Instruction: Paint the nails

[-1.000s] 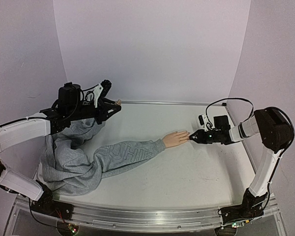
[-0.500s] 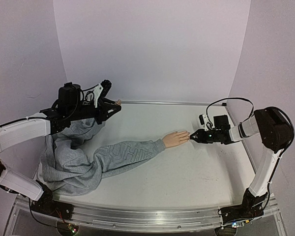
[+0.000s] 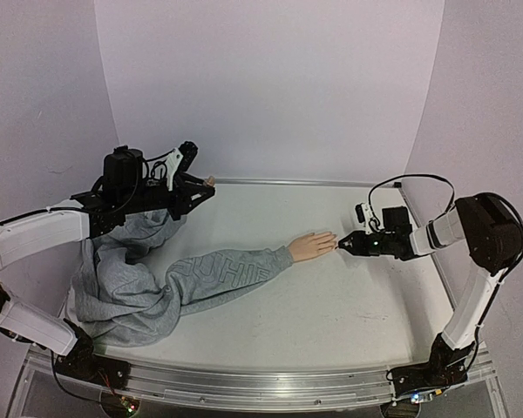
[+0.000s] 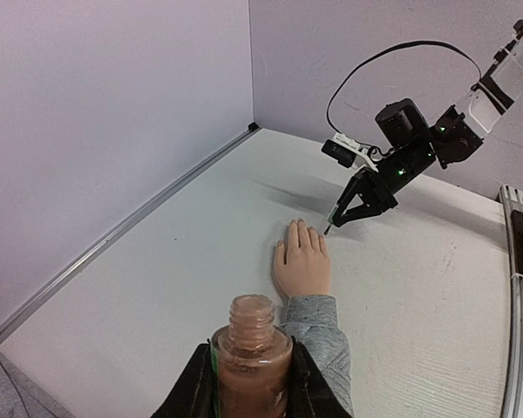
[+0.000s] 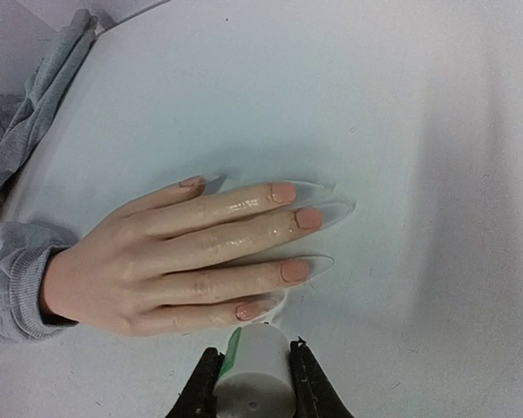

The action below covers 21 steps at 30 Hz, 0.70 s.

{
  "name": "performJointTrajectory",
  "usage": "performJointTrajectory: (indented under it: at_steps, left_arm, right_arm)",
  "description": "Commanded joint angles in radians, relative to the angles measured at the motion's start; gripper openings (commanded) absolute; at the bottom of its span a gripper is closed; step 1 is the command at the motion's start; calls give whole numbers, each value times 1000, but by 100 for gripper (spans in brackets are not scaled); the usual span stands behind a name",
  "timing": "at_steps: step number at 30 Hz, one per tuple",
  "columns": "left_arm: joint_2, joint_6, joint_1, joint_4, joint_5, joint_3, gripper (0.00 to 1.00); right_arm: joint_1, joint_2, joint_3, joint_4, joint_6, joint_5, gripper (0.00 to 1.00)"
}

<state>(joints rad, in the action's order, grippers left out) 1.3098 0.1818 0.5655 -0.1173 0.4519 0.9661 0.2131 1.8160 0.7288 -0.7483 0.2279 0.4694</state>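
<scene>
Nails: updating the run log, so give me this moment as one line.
left gripper: shut on open bottle, held up | right gripper: shut on brush cap, tip at nails | mannequin hand: flat on table

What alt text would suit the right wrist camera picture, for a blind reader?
A peach mannequin hand lies flat on a white table, its long nails pointing right, a grey sleeve at its wrist. At the bottom edge, the right tool grips a white cylinder beside the nearest finger.
</scene>
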Motion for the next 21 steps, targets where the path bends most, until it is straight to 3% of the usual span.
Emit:
performJointTrajectory:
  at_steps: [1, 21]
  left_arm:
    - [-30, -7, -6, -61, 14, 16, 0]
    - [-30, -7, -6, -61, 18, 17, 0]
  right_arm:
    - [6, -56, -13, -52, -18, 37, 0]
    - [8, 5, 41, -39, -18, 53, 0]
